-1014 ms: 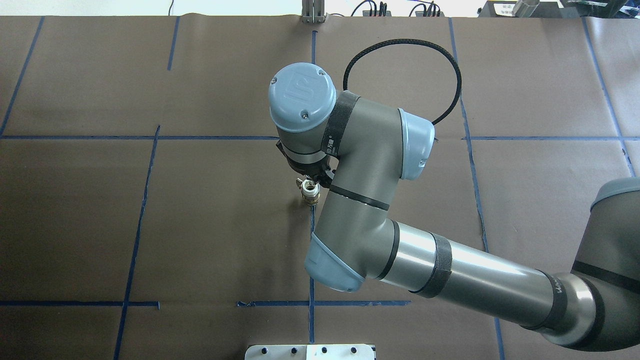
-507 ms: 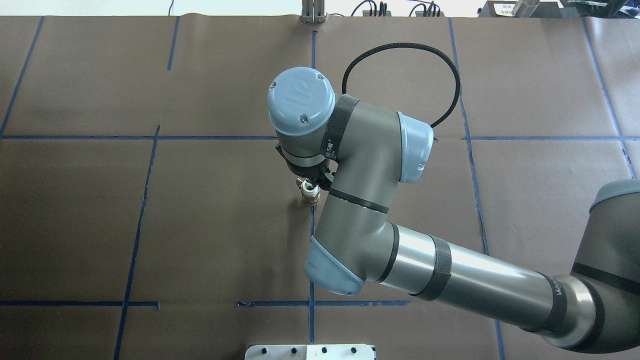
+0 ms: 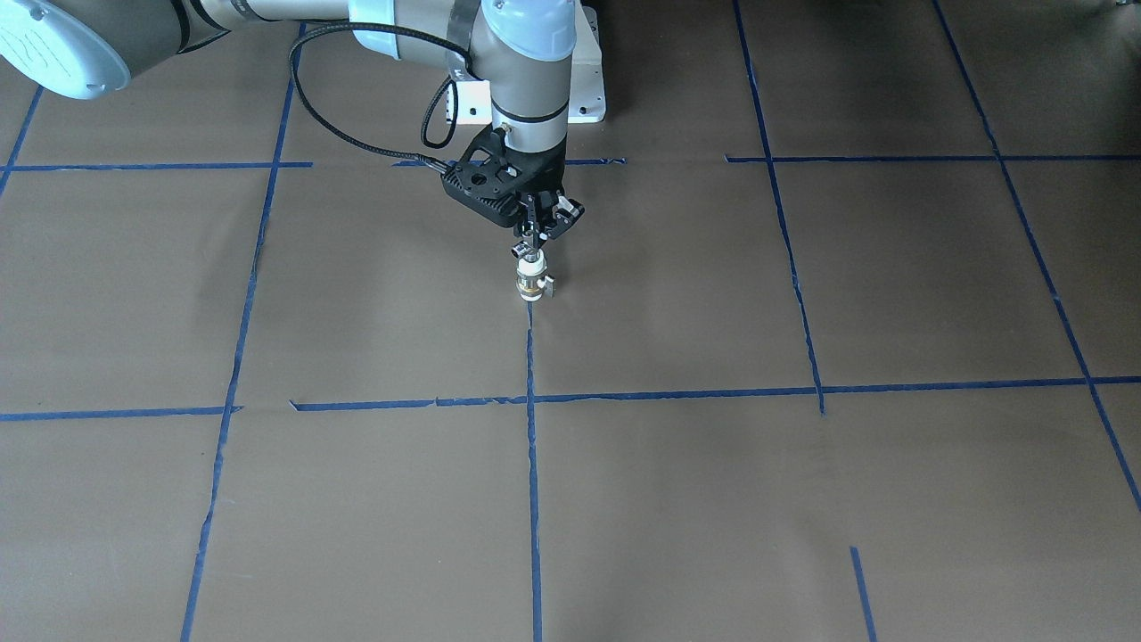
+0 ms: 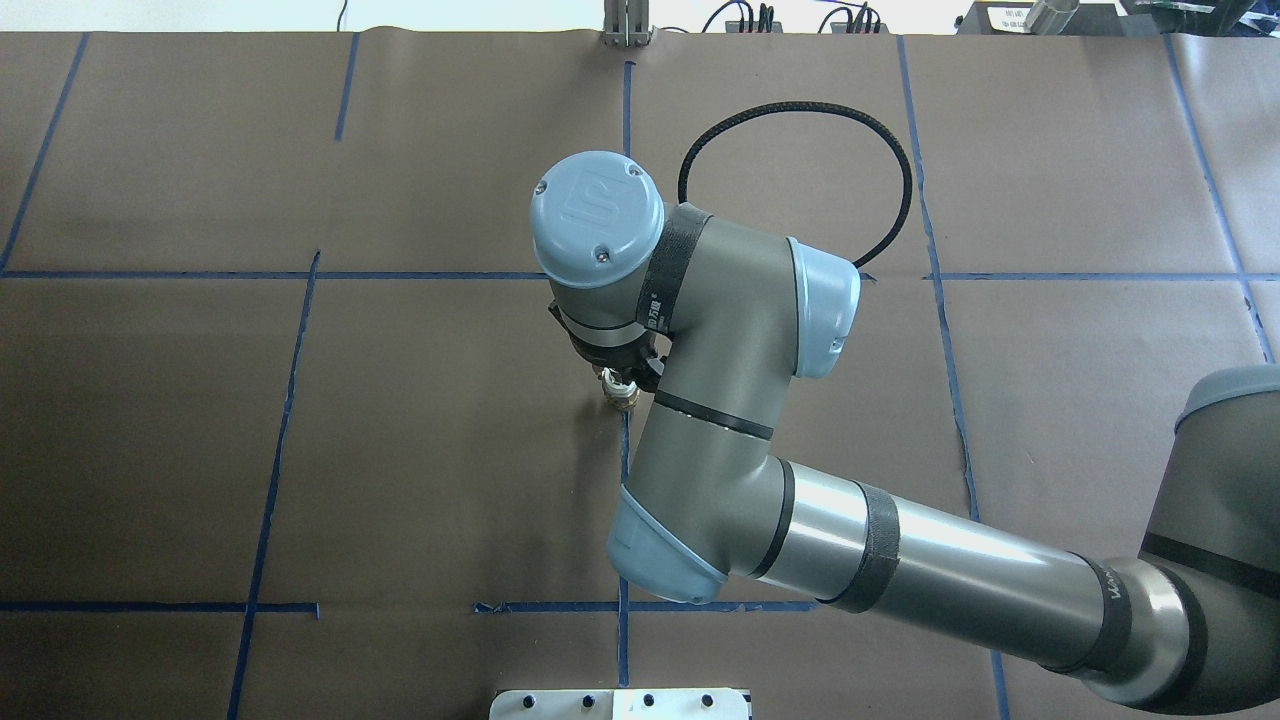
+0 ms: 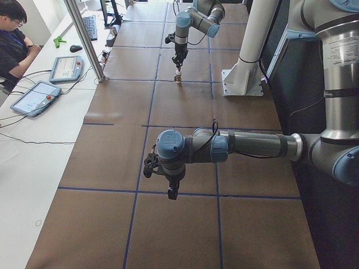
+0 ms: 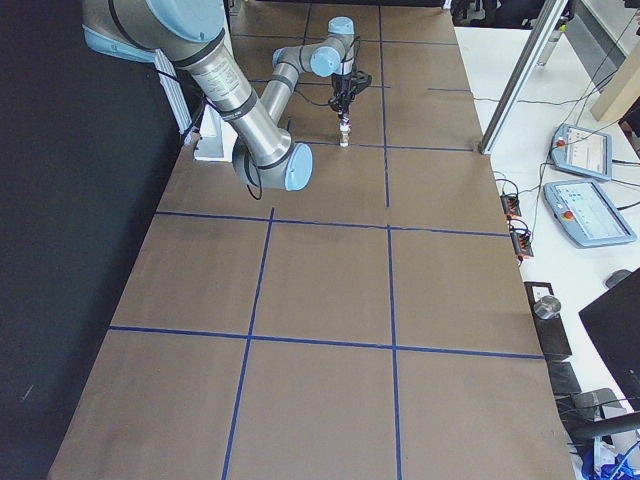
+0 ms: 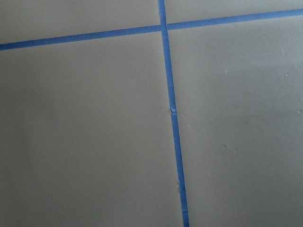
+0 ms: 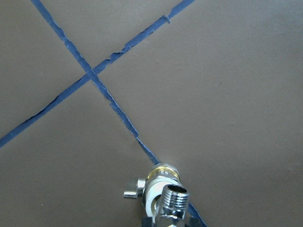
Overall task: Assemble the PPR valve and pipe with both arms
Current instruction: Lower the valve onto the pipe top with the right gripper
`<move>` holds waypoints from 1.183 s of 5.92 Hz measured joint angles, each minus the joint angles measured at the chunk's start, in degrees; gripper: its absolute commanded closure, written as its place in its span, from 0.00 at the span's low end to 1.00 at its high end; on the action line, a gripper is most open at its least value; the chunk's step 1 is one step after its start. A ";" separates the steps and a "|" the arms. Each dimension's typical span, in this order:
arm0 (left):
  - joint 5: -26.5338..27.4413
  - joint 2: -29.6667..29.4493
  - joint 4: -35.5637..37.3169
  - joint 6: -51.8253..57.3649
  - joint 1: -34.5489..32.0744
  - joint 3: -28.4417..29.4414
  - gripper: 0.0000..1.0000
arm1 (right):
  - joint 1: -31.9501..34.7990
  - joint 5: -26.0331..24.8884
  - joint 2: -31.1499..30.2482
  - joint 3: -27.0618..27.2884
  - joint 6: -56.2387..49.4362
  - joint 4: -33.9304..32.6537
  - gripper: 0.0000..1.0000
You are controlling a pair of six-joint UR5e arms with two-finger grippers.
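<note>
1. Altogether, two arms, two claws, one PPR valve and one pipe are counted on a brown counter (image 4: 400,450) that is marked off by blue tape lines (image 4: 150,275).
2. The left claw (image 5: 173,193) is seen only in the side view from the robot's left. It is pointed down above the counter, close to a tape line and well apart from both parts. How wide it stands cannot be told. Only a crossing of tape lines on the counter is shown by its wrist camera.
3. The PPR valve (image 3: 531,282) is stood upright on the counter, on a tape line near the middle, directly beneath the right claw. It is a short, stubby piece with white plastic ends and a brass-coloured band between them. A small metal side tab (image 8: 134,190) is seen sticking out from the band.
4. The pipe (image 8: 171,202) is a single tiny piece of shiny chrome, smaller than the valve. A round threaded end is turned toward the right wrist camera. It is held just over the valve's white upper end; whether the two are touching cannot be told.
5. The right claw (image 3: 532,239) is pointed straight down and is drawn in narrow on the pipe. Its arm is brought in from the right side of the overhead view.
</note>
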 measured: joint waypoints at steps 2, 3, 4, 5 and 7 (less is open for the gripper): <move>0.00 0.00 -0.06 0.00 0.00 -0.03 0.00 | -0.19 -0.02 -0.23 -0.18 -0.05 0.07 0.99; 0.00 0.00 -0.08 0.00 0.00 -0.04 0.00 | -0.33 -0.02 -0.38 -0.38 -0.25 0.16 0.98; 0.00 0.00 -0.08 0.00 0.00 -0.06 0.00 | -0.36 -0.19 -0.39 -0.62 -0.49 0.24 0.88; 0.00 -0.02 -0.09 0.00 0.02 -0.08 0.00 | -0.38 -0.43 -0.38 -0.91 -0.85 0.33 0.72; 0.00 -0.08 -0.09 0.00 0.03 -0.09 0.00 | -0.32 -0.52 -0.32 -1.18 -2.33 0.41 0.00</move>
